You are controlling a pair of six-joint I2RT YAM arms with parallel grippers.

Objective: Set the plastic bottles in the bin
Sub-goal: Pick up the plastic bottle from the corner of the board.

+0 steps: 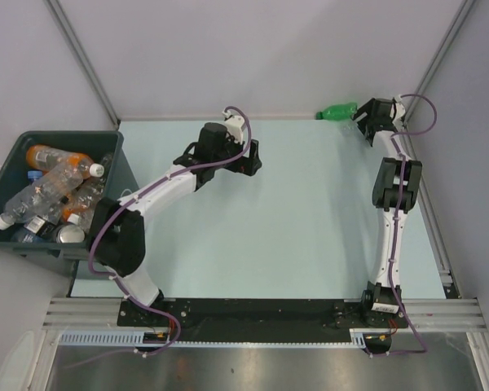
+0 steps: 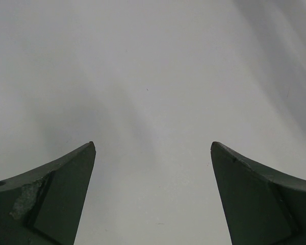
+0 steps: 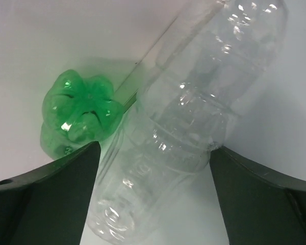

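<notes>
At the table's left edge, the bin, heaped with bottles: orange and clear, some with white caps. In the far right corner of the table, a green bottle, on its side against the back wall. Just beside it, the right gripper, fingers spread.

From the right wrist: a clear bottle slanting between the parted fingers, seemingly brushing one of them, not pinched. Base of the green bottle just past the other finger, close against the clear bottle. From above, clear bottle hard to make out.

Over mid-table, well apart from every bottle, the left gripper. From its wrist: fingers wide apart, only bare table between them.
</notes>
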